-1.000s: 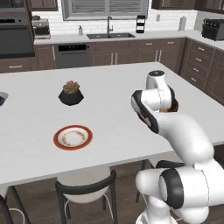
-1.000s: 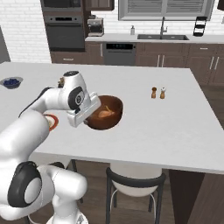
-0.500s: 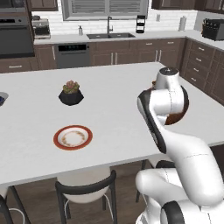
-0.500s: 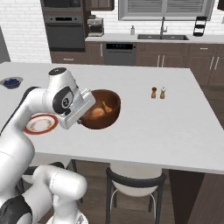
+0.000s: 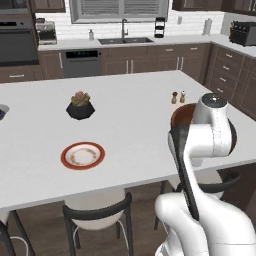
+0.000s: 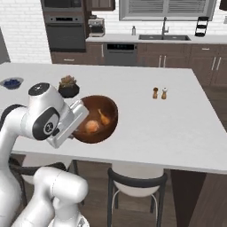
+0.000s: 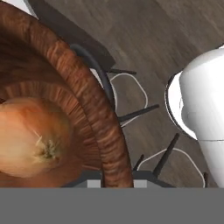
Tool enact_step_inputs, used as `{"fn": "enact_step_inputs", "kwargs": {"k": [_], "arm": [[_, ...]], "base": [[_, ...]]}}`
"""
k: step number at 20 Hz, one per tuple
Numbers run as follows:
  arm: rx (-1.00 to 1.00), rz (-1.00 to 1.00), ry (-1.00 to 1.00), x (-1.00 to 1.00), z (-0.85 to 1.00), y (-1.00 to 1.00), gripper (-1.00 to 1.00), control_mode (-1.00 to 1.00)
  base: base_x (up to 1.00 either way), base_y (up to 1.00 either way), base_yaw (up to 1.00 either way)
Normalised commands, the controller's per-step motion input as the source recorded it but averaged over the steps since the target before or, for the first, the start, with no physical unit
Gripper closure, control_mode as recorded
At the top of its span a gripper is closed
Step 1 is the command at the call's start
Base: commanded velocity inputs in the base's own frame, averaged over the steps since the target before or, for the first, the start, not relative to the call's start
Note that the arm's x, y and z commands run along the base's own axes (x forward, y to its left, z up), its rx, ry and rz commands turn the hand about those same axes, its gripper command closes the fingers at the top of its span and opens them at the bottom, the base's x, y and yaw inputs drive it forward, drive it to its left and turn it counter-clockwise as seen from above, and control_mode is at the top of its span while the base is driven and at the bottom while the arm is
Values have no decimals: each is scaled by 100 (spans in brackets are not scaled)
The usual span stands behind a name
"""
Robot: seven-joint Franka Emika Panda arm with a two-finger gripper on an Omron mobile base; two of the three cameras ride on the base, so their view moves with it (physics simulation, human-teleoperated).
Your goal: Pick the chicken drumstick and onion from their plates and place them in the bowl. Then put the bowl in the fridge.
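Left base view: the bowl (image 5: 181,114) shows as a reddish-brown rim behind the arm's white upper joint, near the right end of the counter (image 5: 125,115), close to its front edge. The red-rimmed plate (image 5: 83,155) lies flat near the front edge, left of centre.

Right base view: the bowl is by the counter's front edge with its near rim at the hand, tipped a little toward the camera. The onion (image 6: 92,127) lies low in it; the chicken drumstick (image 6: 103,117) lies beside the onion, its long axis slanting, thin bone end up toward the far rim.

Hand view: the fingers (image 7: 116,183) are shut tight on the bowl's rim, which runs between them. The onion sits inside with its pale tip facing the camera.
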Motion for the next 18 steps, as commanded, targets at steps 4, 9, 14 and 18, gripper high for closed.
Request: {"fn": "enact_step_inputs", "kwargs": {"k": [4, 9, 14, 18], "arm": [[0, 0, 0, 0, 0, 0, 100, 100], [0, 0, 0, 0, 0, 0, 100, 100], [0, 0, 0, 0, 0, 0, 100, 100], [0, 0, 0, 0, 0, 0, 100, 100]], "base": [[-28, -41, -43], [-6, -37, -81], [0, -3, -97], [0, 0, -100]]}}
